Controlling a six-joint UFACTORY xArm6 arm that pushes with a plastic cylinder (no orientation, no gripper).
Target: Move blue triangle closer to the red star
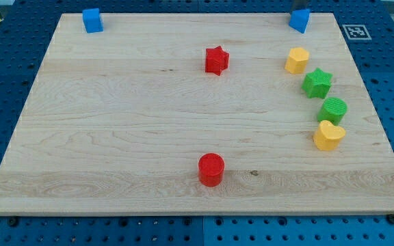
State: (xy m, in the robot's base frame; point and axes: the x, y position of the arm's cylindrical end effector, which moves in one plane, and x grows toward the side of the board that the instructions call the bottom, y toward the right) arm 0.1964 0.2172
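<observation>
The blue triangle [298, 22] lies at the board's top right corner area. The red star [216, 60] lies to its lower left, above the board's middle, well apart from it. A short dark piece of my rod shows at the view's top edge. My tip [300, 11] is right at the top side of the blue triangle, seemingly touching it.
A blue cube [92, 20] sits at the top left. A yellow hexagon [297, 60], green star [317, 83], green cylinder [333, 109] and yellow heart [328, 135] run down the right side. A red cylinder [211, 169] sits near the bottom middle. The wooden board [115, 123] lies on a blue pegboard.
</observation>
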